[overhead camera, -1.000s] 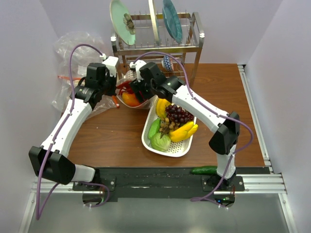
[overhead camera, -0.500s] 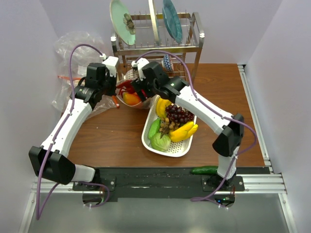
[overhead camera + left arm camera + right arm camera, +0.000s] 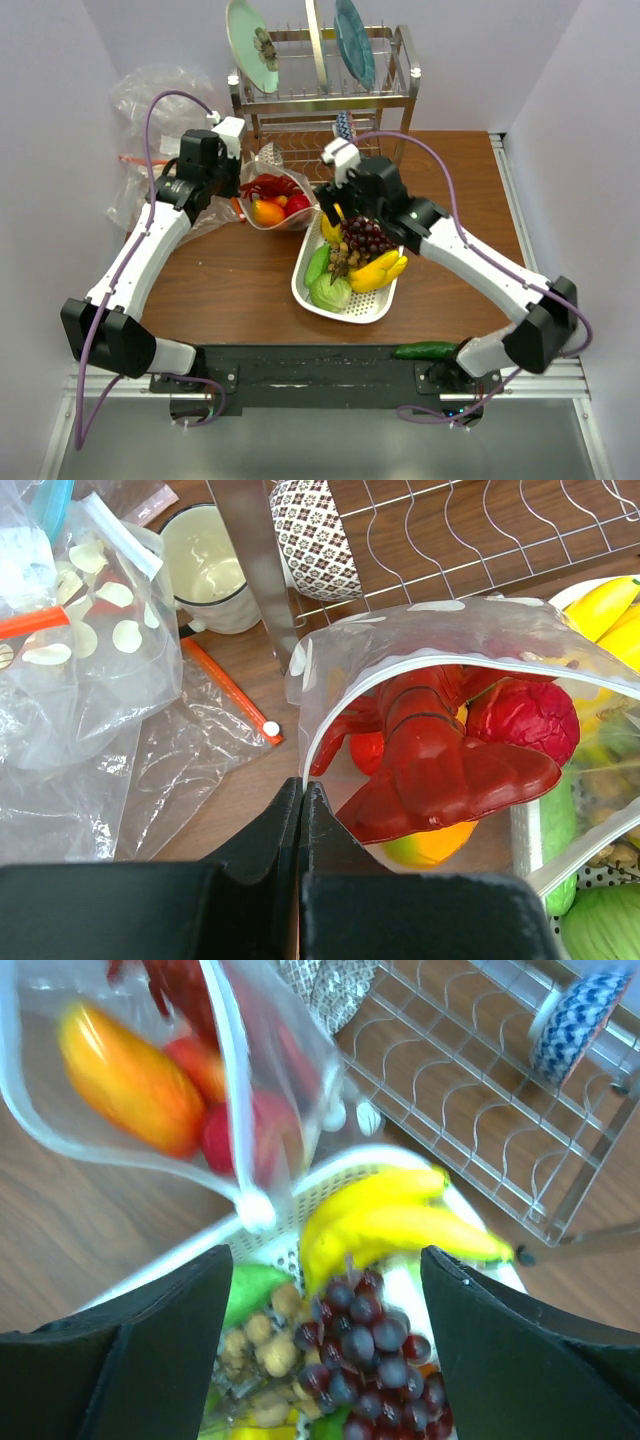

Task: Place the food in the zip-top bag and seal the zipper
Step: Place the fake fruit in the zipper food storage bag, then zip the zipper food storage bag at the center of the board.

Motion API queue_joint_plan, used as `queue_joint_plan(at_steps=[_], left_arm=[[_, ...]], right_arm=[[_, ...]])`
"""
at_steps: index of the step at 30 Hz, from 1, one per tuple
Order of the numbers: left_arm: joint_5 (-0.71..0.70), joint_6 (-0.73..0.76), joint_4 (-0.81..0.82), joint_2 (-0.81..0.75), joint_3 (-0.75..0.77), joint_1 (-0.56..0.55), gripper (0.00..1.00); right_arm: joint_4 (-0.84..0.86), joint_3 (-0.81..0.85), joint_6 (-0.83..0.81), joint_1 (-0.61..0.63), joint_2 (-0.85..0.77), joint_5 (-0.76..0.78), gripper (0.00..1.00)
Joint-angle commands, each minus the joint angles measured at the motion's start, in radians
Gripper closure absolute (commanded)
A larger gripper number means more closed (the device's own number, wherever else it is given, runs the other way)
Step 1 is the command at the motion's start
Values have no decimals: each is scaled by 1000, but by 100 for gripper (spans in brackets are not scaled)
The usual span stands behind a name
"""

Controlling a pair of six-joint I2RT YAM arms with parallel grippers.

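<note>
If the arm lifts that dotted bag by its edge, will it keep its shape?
Probably not: the bag is thin, wrinkled film, held only at its rim by the left gripper, so it would likely sag. The lobster and red fruit inside could slide out the open mouth.

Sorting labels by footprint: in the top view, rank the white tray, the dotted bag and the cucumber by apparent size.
1. white tray, largest.
2. dotted bag, bulging with food.
3. cucumber, clearly smallest, on the black rail at the table's near edge.
</note>
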Motion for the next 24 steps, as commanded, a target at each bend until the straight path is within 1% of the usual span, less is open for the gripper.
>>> queue_joint_plan(at_steps=[1,2,3,4,5,6,7,8,9,14,19,21,22,24], left_arm=[[-13,13,25,0,32,-2,100],[-16,13,25,0,32,0,100],[-18,11,22,0,33,-2,100],[-19,11,22,-2,35,0,100],[-18,11,20,0,35,0,100],[-21,11,19,-2,35,0,100],[-21,11,19,-5,35,0,100],[-20,10,19,-5,33,0,100],[-19,10,19,-5,33,0,100],[-9,8,17,-8,32,0,100],[-12,11,17,-12,28,0,100],[-16,13,17,-14,28,0,100],[-15,13,16,-14,28,0,100],[-16,14,16,-15,29,0,100]], right_arm=[[302,-210,-24,-56,-153,-196,20],[341,-285,-27,-65,-171,-225,20],[379,-325,-43,-67,-206,-250,20],[470,-368,-49,-67,-222,-280,21],[525,-457,-63,-68,-236,-335,22],[583,-503,-83,-68,-260,-351,23],[705,-545,-77,-68,-268,-350,23],[749,-600,-63,-70,-269,-338,22],[779,-612,-51,-71,-259,-318,21],[807,-556,-70,-79,-161,-397,23],[861,-490,-87,-79,-40,-469,30],[840,-459,-112,-78,-10,-524,37],[796,-427,-119,-79,3,-564,38],[768,-412,-129,-79,26,-610,39]])
